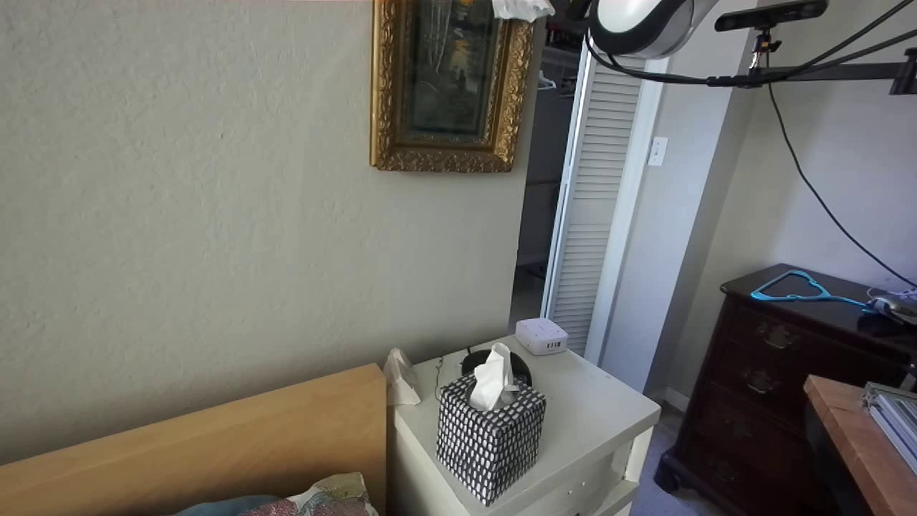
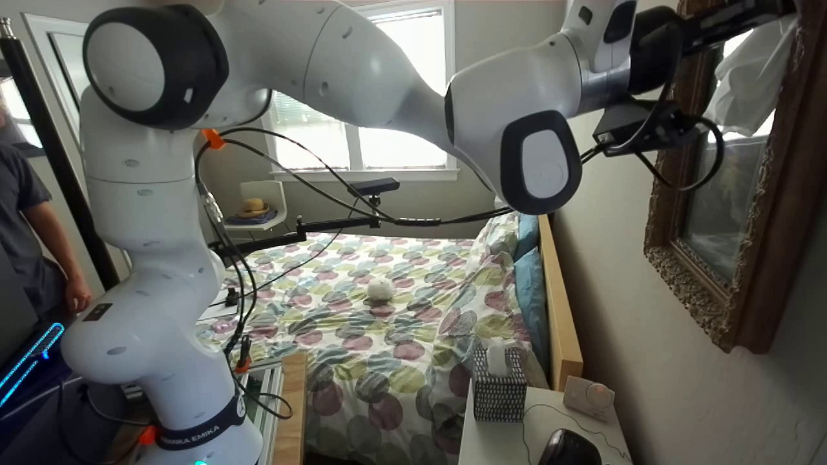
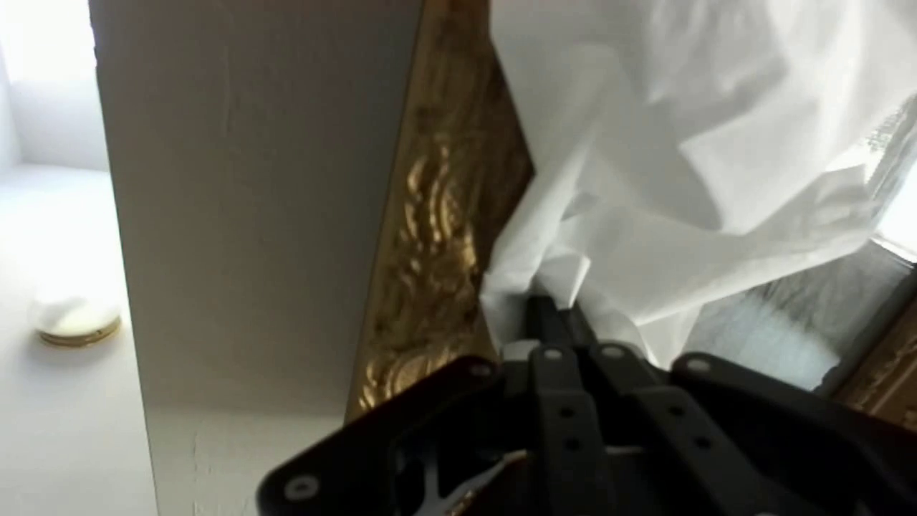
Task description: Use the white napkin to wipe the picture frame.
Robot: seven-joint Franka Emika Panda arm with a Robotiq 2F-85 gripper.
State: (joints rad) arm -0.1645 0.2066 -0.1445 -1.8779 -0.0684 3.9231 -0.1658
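Note:
The picture frame is ornate and gold, with a dark glazed picture, and hangs on the wall in both exterior views (image 1: 444, 159) (image 2: 691, 290). Its carved edge (image 3: 437, 236) shows in the wrist view. The white napkin (image 3: 680, 165) is crumpled and spreads from my fingertips over part of the frame and glass. It also shows at the frame's upper part in both exterior views (image 1: 523, 8) (image 2: 749, 77). My gripper (image 3: 555, 308) is shut on the napkin, close to the frame's side edge. I cannot tell how firmly the napkin touches the frame. The frame's top is out of view.
A white nightstand (image 1: 594, 416) below holds a patterned tissue box (image 1: 491, 437) and a small white box (image 1: 541, 337). A wooden headboard (image 2: 562, 297) and bed stand beside it. A louvered door (image 1: 598, 179) is past the wall's edge. Cables (image 2: 717, 155) hang by the wrist.

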